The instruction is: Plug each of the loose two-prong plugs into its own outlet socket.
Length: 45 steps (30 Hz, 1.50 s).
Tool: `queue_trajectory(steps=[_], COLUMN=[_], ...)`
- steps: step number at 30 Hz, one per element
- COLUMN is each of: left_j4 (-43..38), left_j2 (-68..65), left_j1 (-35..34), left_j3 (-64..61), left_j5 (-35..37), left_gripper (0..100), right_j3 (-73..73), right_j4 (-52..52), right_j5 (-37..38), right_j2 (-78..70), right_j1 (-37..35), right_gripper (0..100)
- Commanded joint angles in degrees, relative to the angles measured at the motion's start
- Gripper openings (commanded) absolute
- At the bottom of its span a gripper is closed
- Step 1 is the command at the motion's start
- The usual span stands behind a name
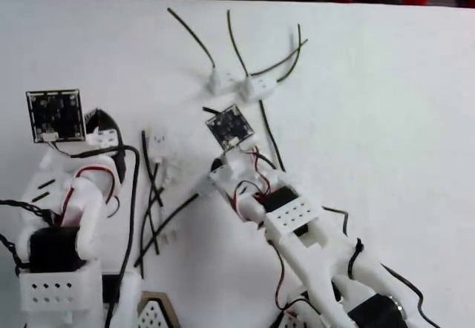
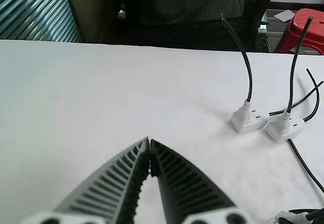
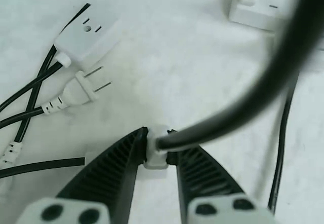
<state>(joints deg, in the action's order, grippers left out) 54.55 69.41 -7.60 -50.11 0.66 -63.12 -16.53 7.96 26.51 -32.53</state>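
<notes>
White table (image 1: 393,120) beneath me — far socket (image 1: 220,82) just beside second socket (image 1: 260,87), third socket (image 3: 87,35) nearer, loose plug (image 3: 81,89) by it — black cords (image 1: 135,194) crossing.

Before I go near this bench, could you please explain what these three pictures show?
These are two small robot arms at a white table. One picture looks down from above. The other two come from a camera on each arm's wrist. The left gripper is shut with nothing in it. The right gripper is clamped on a white cord end with a black cord. Near it lie a loose two-prong plug and a white socket. A farther socket and its neighbour lie beyond.
</notes>
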Motion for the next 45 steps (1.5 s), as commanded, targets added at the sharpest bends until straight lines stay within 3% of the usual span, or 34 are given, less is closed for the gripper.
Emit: queue_trajectory(steps=[1, 33, 40, 45], left_j4=[-1.41, -1.49, -1.49, -1.49], left_j2=[0.92, 0.92, 0.92, 0.92], left_j1=[0.57, 0.57, 0.57, 0.57], left_j3=[0.26, 0.26, 0.26, 0.26], left_j5=[0.53, 0.53, 0.53, 0.53], left_gripper=[3, 3, 3, 3], right_j3=[0.26, -0.88, 5.27, 6.33], right_j4=[1.27, -1.01, -10.42, -11.47], right_j5=[0.62, 4.22, 3.96, 4.13], right_j2=[0.31, -8.48, -13.23, -15.34], right_j1=[-0.31, -1.71, -1.89, -1.98], right_gripper=[1.8, 1.7, 1.7, 1.7])
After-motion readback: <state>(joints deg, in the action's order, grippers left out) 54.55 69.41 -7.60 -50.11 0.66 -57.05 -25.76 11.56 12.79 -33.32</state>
